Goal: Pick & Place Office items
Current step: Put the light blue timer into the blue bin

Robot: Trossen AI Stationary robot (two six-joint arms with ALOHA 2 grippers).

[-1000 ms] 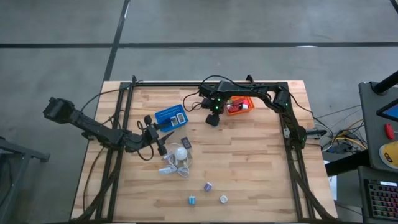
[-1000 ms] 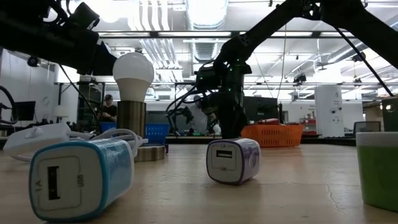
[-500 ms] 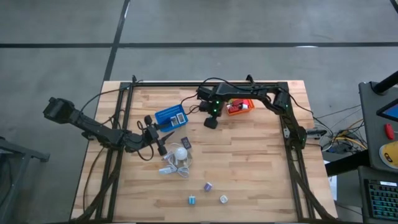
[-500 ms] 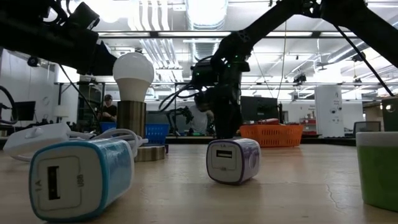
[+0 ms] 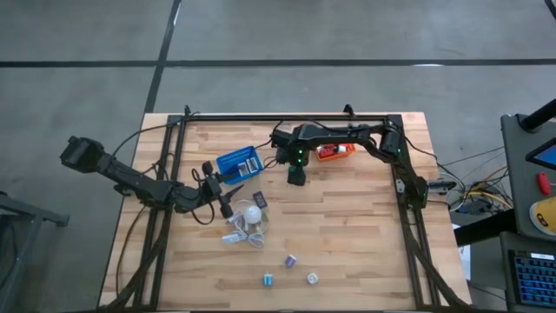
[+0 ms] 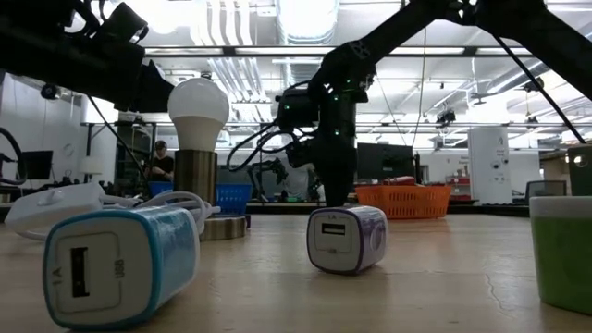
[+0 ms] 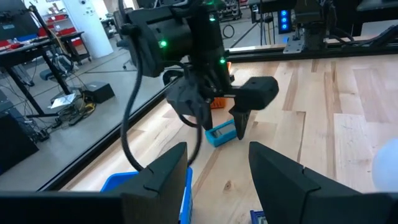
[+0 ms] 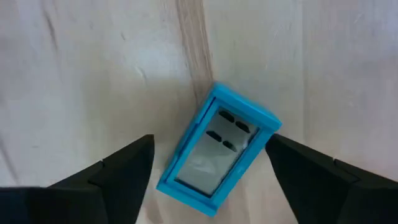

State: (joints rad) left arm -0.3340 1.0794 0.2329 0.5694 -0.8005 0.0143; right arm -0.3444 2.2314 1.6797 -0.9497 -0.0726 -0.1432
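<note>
Right claw [image 8: 208, 171] hangs wide open over the tilted blue block [image 8: 216, 150] at 12 o'clock on the counter [image 5: 347, 226], so closing off-square could just spin it away.

- We see even, soft overhead light on the wooden table [image 5: 347, 235], with faint shadows.
- Ceiling lights [image 6: 305, 14] glare brightly in our low view.
- The nearest charger block [image 6: 120, 264] looks slightly soft.

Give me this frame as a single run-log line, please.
right gripper: open, above blue box lying on table | left gripper: waits near blue basket | orange basket: behind right arm
</note>
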